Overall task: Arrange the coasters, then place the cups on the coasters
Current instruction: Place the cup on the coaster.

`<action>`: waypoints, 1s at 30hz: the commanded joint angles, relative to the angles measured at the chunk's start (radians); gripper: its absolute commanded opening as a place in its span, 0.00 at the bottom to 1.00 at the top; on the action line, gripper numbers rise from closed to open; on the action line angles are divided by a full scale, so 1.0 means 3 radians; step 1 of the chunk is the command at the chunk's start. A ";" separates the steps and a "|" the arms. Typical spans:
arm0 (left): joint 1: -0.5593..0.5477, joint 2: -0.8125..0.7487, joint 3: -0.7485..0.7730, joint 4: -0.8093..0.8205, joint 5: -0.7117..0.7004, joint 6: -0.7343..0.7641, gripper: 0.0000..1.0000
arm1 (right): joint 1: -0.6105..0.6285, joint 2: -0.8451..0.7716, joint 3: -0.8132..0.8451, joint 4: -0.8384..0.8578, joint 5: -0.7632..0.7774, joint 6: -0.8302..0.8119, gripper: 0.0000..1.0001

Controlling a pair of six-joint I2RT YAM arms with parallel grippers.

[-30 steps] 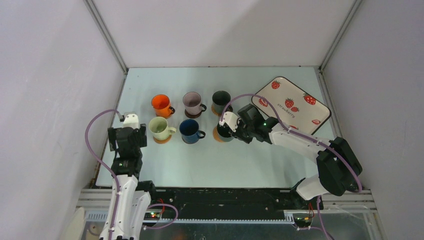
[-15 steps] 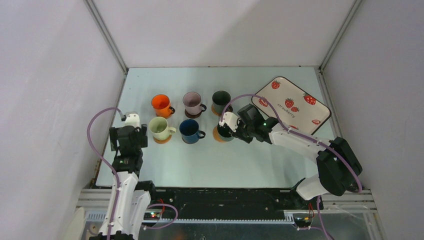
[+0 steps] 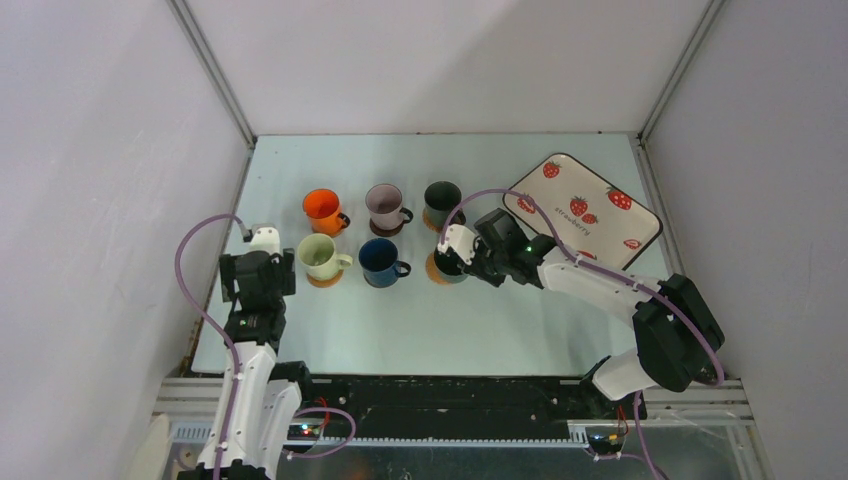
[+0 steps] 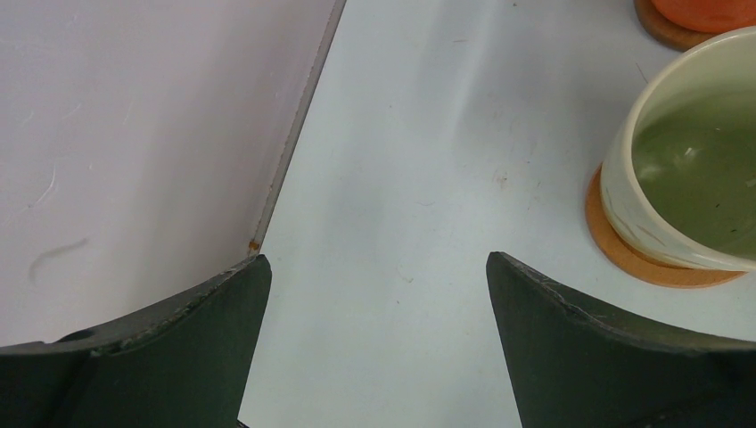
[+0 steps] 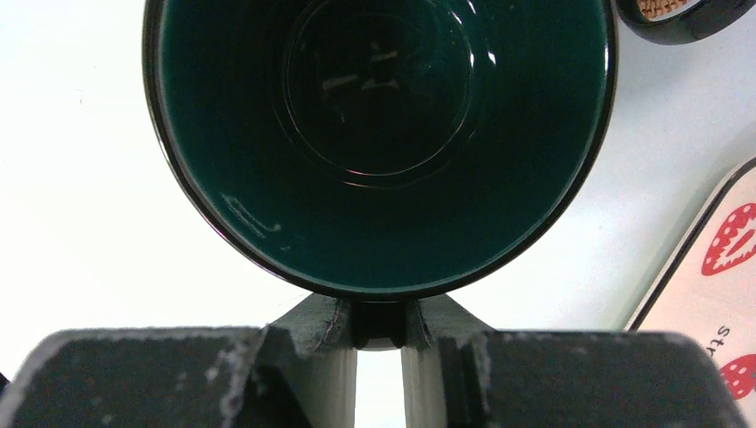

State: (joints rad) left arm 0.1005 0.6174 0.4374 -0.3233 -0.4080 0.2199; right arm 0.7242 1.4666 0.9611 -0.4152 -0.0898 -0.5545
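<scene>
Six cups stand in two rows in the top view. Orange, mauve-white and dark green are at the back. Pale green and navy are in front, each on a coaster. My right gripper is shut on the handle of the second dark green cup, which is over a tan coaster. I cannot tell if it rests on it. My left gripper is open and empty over bare table, left of the pale green cup and its tan coaster.
The white strawberry-print tray lies at the back right, just beyond the right arm. The enclosure's left wall runs close beside the left gripper. The orange cup shows at the top right of the left wrist view.
The left arm has edged very slightly to the right. The right gripper and the dark green cup have not moved.
</scene>
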 commanded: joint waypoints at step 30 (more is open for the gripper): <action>0.0015 0.0207 0.0092 0.0129 -0.0086 0.0077 0.98 | 0.0077 0.0002 0.0061 0.0286 0.0256 0.0039 0.00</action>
State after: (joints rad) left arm 0.1005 0.6628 0.4374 -0.3149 -0.4164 0.2298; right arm 0.7353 1.5005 0.9611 -0.4141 -0.0200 -0.5583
